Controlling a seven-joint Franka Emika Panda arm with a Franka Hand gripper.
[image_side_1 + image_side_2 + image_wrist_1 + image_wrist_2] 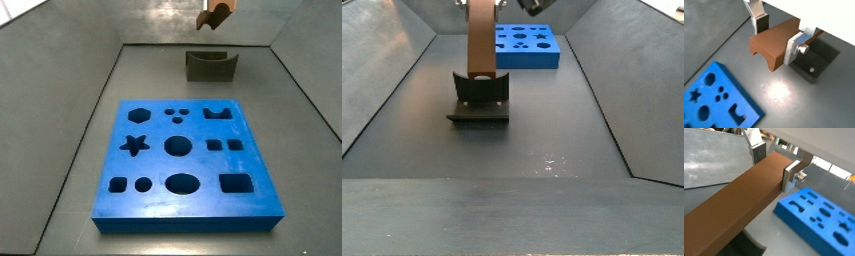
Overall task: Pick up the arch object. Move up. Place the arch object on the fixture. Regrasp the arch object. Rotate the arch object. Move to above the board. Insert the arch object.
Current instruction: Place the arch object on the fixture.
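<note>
**Orange-brown bar held above the dark stand**

Orange-brown and long, the arch object (pixel 741 203) is one single block. In both wrist views it sits between the two silver fingers (pixel 793 46) of the gripper (pixel 777 35), and the fingers press on its two sides, so the gripper is clamped on it. One wrist view shows a curved cut (pixel 772 60) in the end of the block.

One fixture (pixel 478 100) stands on the grey floor (pixel 543 140). It is dark, with a base plate and an upright part. In a side view the arch object (pixel 480 38) stands upright and reaches down to the top of the fixture. From that view it is hard to tell if they touch. In a side view the block (pixel 214 14) is only partly seen at the top edge, above the fixture (pixel 210 66).

One blue board (pixel 185 160) lies flat on the floor, well apart from the fixture. It has thirteen dark holes: one star, some circles, some squares, one arch shape. All thirteen holes are empty.
</note>
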